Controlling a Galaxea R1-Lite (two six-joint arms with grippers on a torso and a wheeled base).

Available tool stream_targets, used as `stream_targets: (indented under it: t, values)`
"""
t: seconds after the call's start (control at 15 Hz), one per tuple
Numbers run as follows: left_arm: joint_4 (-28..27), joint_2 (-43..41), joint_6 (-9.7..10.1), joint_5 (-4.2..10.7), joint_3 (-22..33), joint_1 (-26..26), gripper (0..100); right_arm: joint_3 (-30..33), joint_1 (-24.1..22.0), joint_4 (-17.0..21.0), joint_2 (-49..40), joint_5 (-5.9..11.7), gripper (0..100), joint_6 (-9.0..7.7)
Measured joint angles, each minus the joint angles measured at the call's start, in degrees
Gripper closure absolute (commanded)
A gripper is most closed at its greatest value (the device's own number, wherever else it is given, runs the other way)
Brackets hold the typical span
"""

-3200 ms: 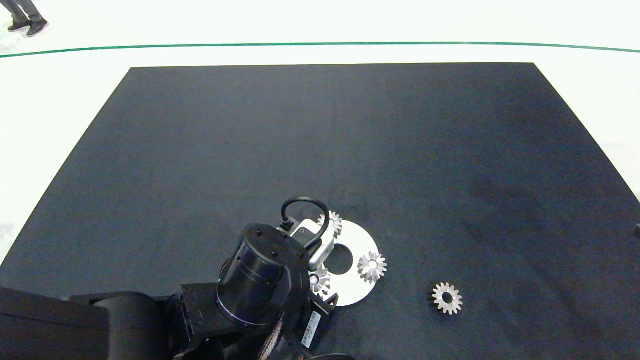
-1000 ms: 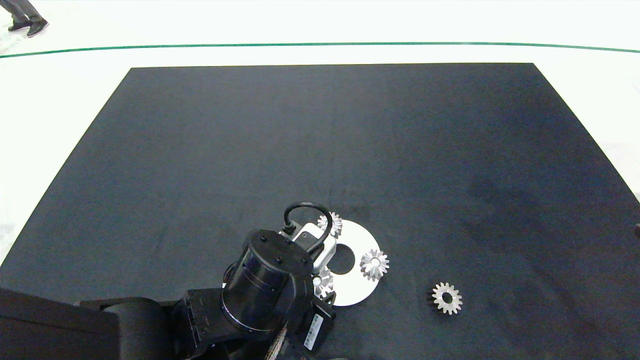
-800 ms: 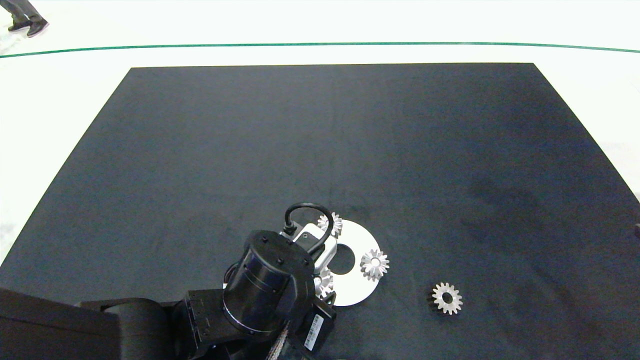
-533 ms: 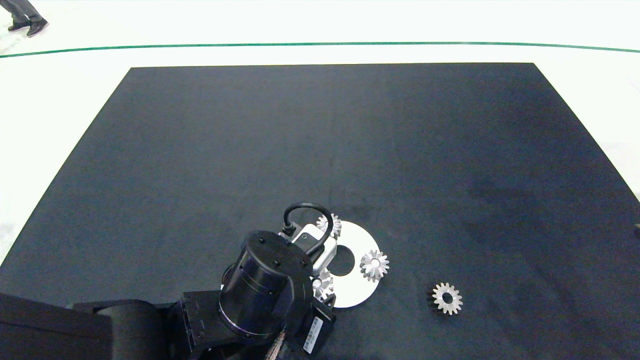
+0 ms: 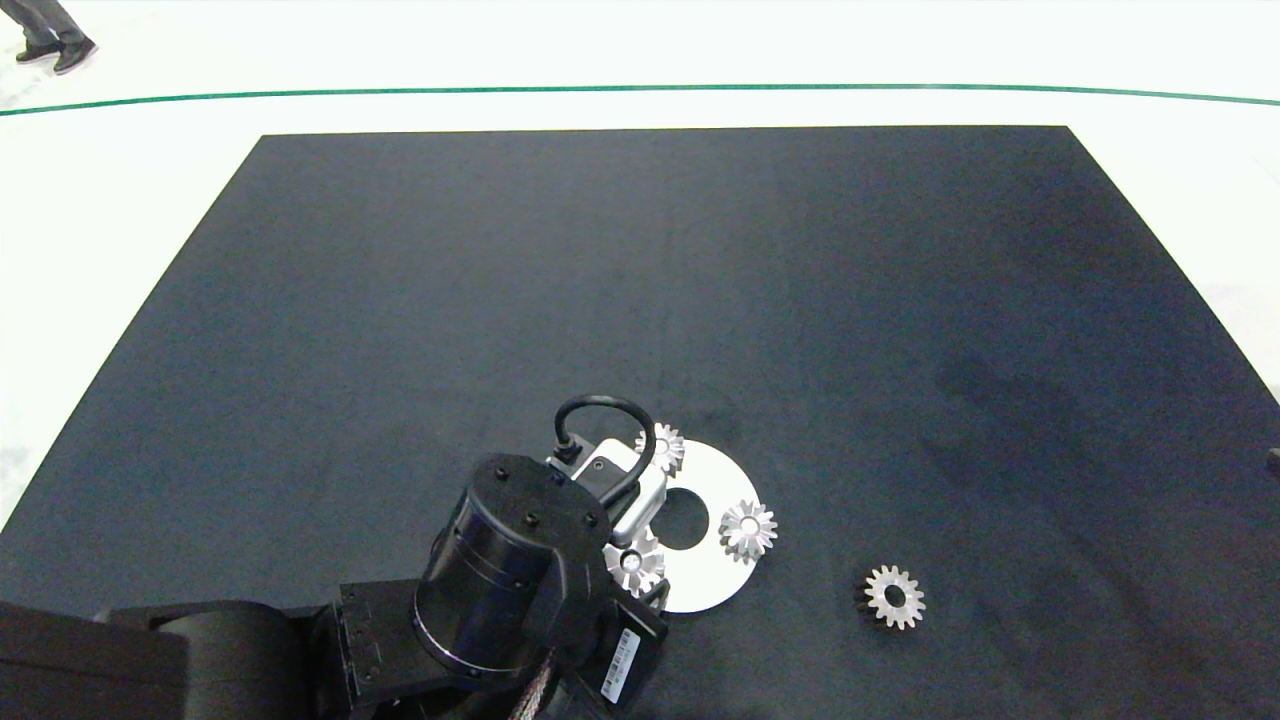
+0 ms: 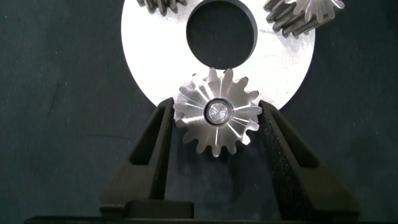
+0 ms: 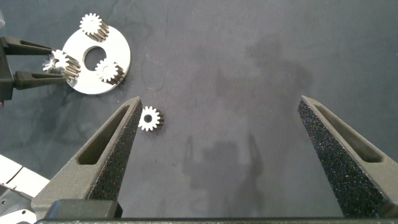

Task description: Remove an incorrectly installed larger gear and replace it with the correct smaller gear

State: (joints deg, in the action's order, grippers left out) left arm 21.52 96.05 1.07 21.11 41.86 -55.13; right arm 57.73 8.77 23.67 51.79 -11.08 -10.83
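Larger gear [image 6: 217,112] still on its pin, between left jaws

Bright, even overhead light washes the pale floor [image 5: 640,40] almost white beyond the matte black mat [image 5: 640,300], glare gleams on the silver disc [image 6: 155,56] and the larger gear [image 6: 217,112], shadows stay faint and soft, and the green floor line [image 5: 640,90] bows near the edges.

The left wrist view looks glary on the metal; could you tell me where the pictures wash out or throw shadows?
Left wrist view: the plate glares flat white, while the larger gear keeps its tooth detail. Head view: the floor beyond the table is blown out. Right wrist view: faint finger shadows lie on the cloth.
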Motion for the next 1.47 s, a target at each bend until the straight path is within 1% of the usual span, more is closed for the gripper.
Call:
stream_targets:
  t: [0.07,0.27,0.33,0.6,1.0,1.47]
  values:
    - [0.6,0.3,0.02,0.00,0.0,0.0,99,0.0,0.0,0.0,0.0,0.00,0,0.02]
    - [5.5,2.1,-0.09,-0.04,-0.1,0.0,99,0.0,0.0,0.0,0.0,0.01,0,0.00]
    - [6.2,2.7,-0.15,-0.09,0.0,0.0,99,0.0,0.0,0.0,0.0,0.01,0,0.00]
    - [6.4,3.6,-0.50,-0.04,-0.5,0.1,99,0.0,0.0,0.0,0.0,0.01,0,0.00]
    - [6.4,4.0,-0.45,-0.04,-1.2,0.1,100,0.0,0.0,0.0,0.0,0.00,0,0.00]
    - [6.1,2.2,-0.45,-0.12,-1.8,0.0,100,0.0,0.0,0.0,0.0,0.00,0,0.02]
